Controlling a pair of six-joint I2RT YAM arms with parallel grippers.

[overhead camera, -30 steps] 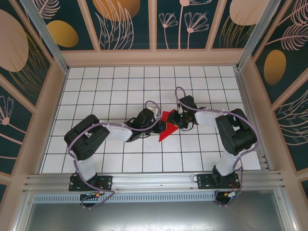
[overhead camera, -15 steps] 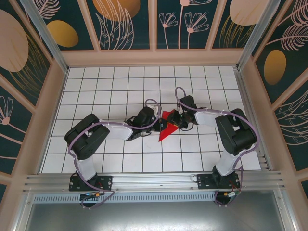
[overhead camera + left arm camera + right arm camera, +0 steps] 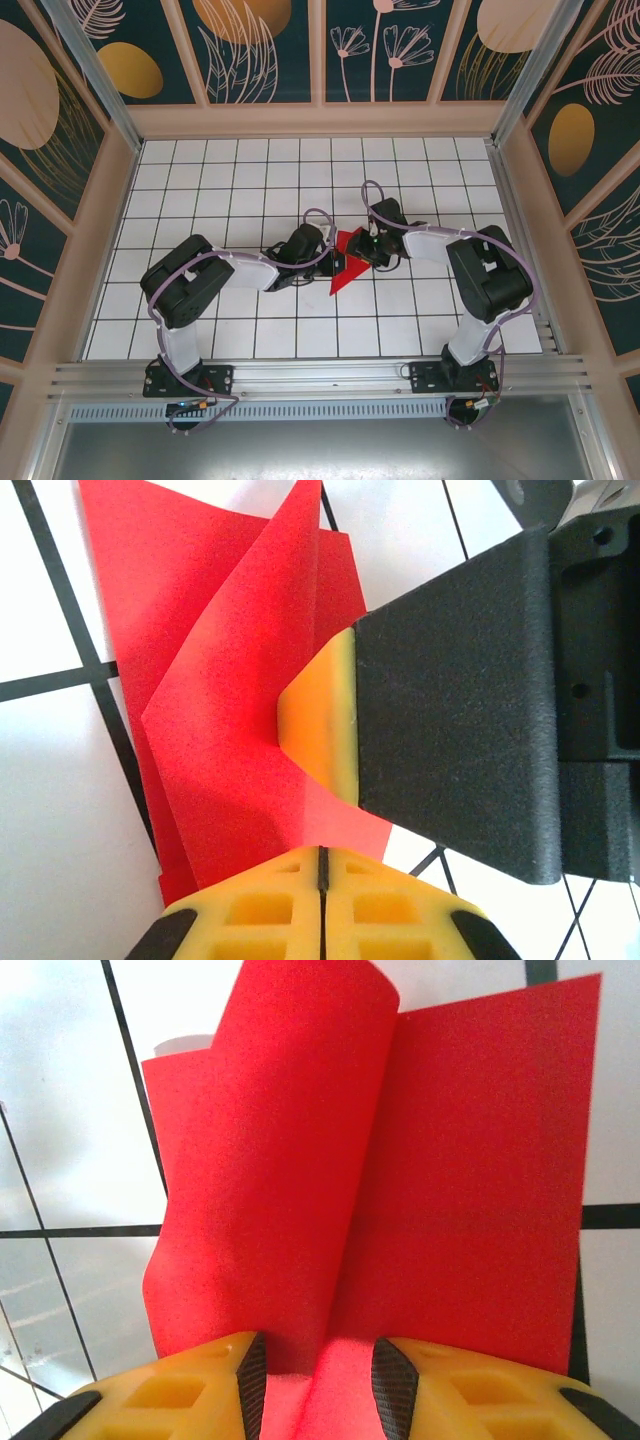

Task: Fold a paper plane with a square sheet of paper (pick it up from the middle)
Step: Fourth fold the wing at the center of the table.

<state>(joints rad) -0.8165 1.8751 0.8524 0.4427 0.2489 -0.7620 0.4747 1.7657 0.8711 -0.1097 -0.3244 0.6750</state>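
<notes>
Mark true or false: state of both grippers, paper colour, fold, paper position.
1. The left gripper is shut. True.
2. The right gripper is shut. False: its fingertips stand apart.
3. The paper is red. True.
4. The paper is entirely unfolded. False: a flap lies folded over part of it.
5. The paper is on the white-tiled table, between the two arms. True.
6. The paper is already a finished plane. False: it has no narrow dart shape.

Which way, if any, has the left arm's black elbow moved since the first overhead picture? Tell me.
Yes: the left arm's bulky black elbow has shifted slightly right, judged against the black grid lines of the white tiled table.
</notes>
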